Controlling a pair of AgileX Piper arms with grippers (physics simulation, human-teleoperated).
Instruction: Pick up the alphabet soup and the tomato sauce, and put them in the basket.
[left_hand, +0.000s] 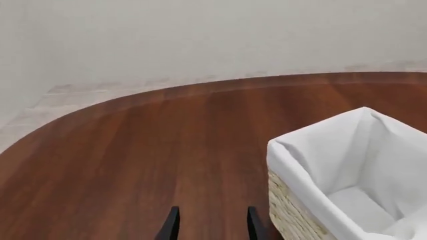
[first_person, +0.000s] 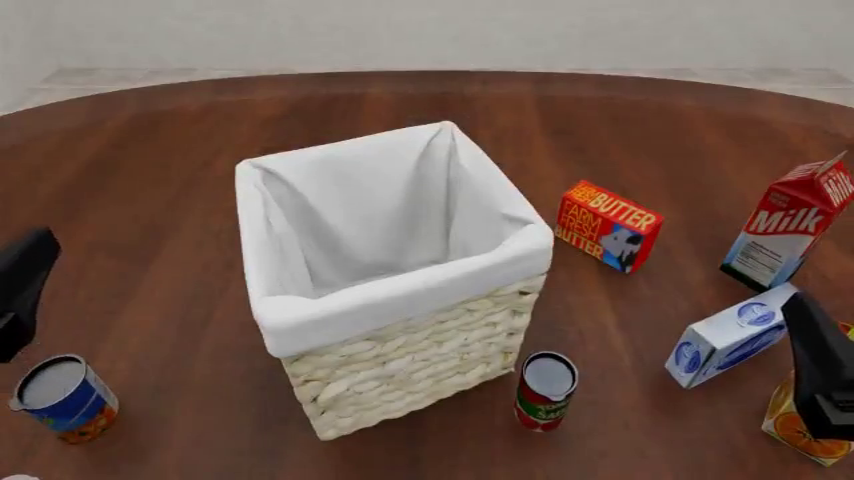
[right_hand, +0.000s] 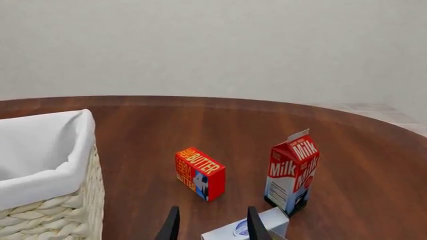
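Both claws are spread and holding nothing: the left gripper (left_hand: 209, 224) shows two dark fingertips apart over bare wood, and the right gripper (right_hand: 211, 224) shows the same gap, with a white-and-blue carton (right_hand: 248, 229) lying just past its tips. In the front view each arm is only a dark shape at the frame edge, left one low at the left side, right one low at the right side, both raised off the table (first_person: 174, 190) and touching nothing.

Now the cans. Soup (first_person: 62, 397) stands upright near the front-left corner of the table, blue and orange label, silver top, just below the left arm's dark shape and well apart from the basket (first_person: 400, 385). Sauce (first_person: 546, 390) stands upright too, red and green label, right beside the basket's front-right corner, close to the wicker but whether it touches I cannot tell.

Basket sits mid-table, turned corner-on, white liner folded over the rim, nothing visible inside.

Out to the right: butter box (first_person: 609, 225) on its edge beyond the basket, milk carton (first_person: 790, 232) upright farther right, the white-and-blue carton on its side near the right arm, and an orange juice carton (first_person: 790, 425) partly hidden behind that arm.
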